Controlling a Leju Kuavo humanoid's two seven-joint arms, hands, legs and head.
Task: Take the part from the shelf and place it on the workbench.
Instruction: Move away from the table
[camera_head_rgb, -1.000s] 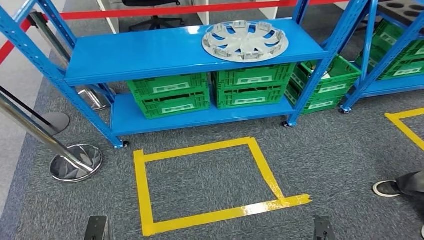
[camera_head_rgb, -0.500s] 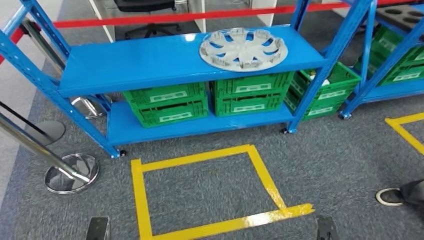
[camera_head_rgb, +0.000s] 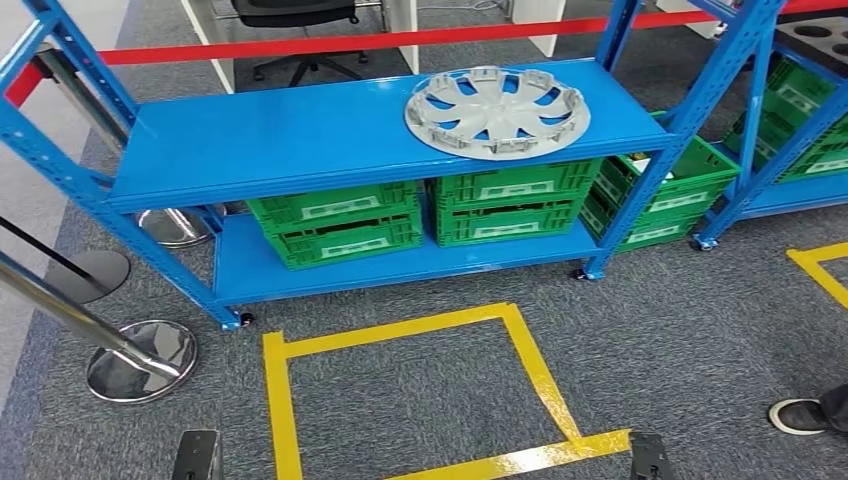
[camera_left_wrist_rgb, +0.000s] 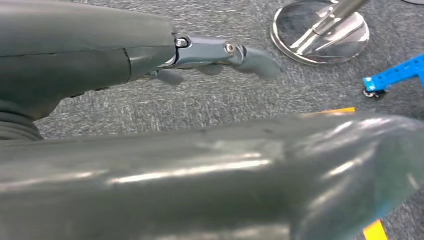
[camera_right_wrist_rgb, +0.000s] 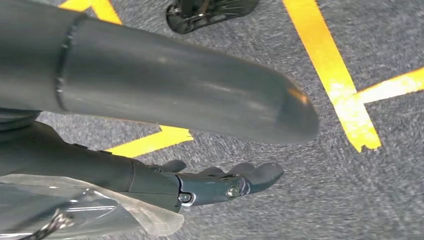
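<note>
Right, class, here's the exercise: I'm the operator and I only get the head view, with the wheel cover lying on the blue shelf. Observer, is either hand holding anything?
Observer: No. The left hand hangs over the grey carpet with its fingers stretched out and nothing in them.
Operator: And the right hand?
Observer: The right hand is empty too, with its fingers straight, above the carpet and near the yellow tape.
Operator: What lies near the left hand?
Observer: The chrome base of a barrier post and a blue shelf foot, both on the carpet.
</note>
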